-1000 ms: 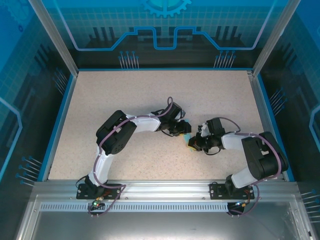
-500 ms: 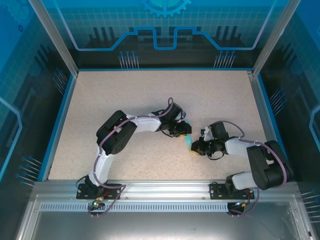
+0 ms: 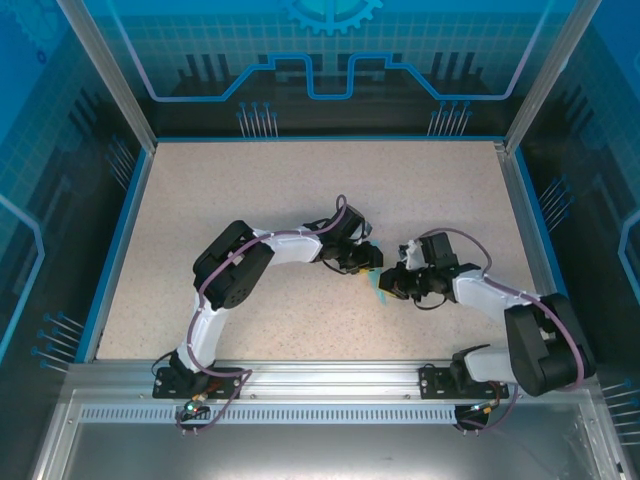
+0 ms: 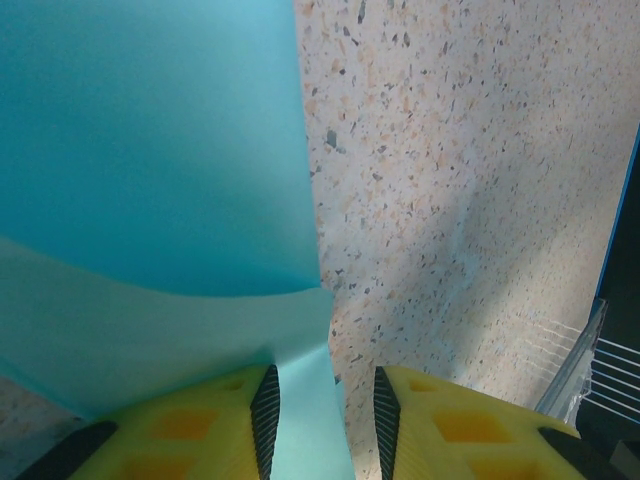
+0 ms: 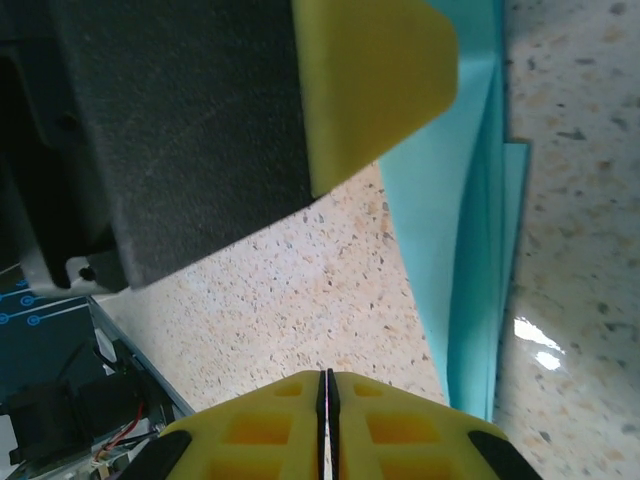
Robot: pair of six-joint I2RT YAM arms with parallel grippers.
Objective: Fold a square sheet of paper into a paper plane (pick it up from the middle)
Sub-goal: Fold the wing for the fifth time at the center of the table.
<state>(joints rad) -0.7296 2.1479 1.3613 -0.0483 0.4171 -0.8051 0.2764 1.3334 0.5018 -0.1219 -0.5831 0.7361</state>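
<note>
L gripper (image 4: 322, 388) sits low over the table (image 4: 470, 200), jaws part open. A narrow strip of the square sheet of paper (image 4: 150, 150) runs betw its two yellow pads, close against the left-hand pad in the wrist view. Bare speckled table shows betw the paper's edge and the other pad, so the strip isn't clamped. Paper is turquoise and creased: a darker panel lies over a paler layer w/ a curved edge. R gripper (image 5: 326, 385) is nearly closed, pads close together w/ nothing betw them, low over the table just beside the paper's long edge. In the R wrist view the paper shows as several folded layers stacked along the right side, lying on the table, w/ one yellow fingertip (image 5: 375, 90) of the L gripper over its far end. From the top cam both grippers meet nearly tip to tip approx mid-table, a bit right of centre, the paper a small turquoise sliver betw them
</note>
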